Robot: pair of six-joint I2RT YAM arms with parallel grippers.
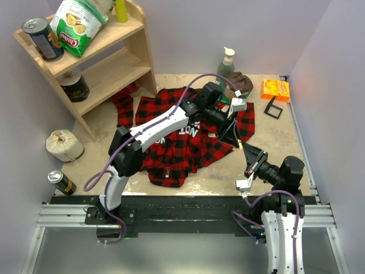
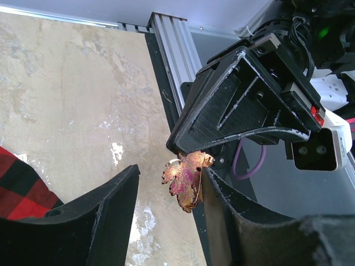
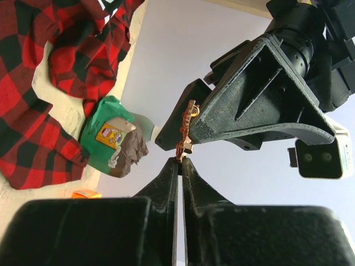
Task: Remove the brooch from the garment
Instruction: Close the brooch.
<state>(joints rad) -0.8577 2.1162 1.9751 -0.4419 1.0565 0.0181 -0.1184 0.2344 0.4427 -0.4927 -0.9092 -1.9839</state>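
Gold-tan and leaf-shaped, the brooch [image 2: 188, 178] is already off the garment [image 1: 182, 142] and hangs in the air above the bare table [image 1: 274, 142]. In the top view it sits at 4 o'clock from the shirt's middle, just past the cloth edge.

**Pincer state**
- The right gripper [image 3: 180, 162] has its jaws all but closed and nips the lower tip of the brooch. In the right wrist view the ornament stands edge-on at 12 o'clock from the fingertips.
- The left gripper [image 2: 168, 173] has its jaws spread wide and grips nothing. In the left wrist view one finger is at 9 o'clock from the brooch, well clear of it. The other is at 3 o'clock, touching it or just beside it; the frames do not settle which.
- In the left wrist view the right gripper's tip meets the brooch at 11 o'clock.

**Step in hand**
Judged from this layout, detachment is complete. The brooch is at a handover point between the two arms, and the right arm carries it.

**Next move**
- Draw the left gripper away along its open gap so that the 3 o'clock finger does not drag the leaf.
- Carry the brooch clear of the garment and set it on the table.
- The hold is on a thin tip only, so a sideways knock could twist the brooch loose.
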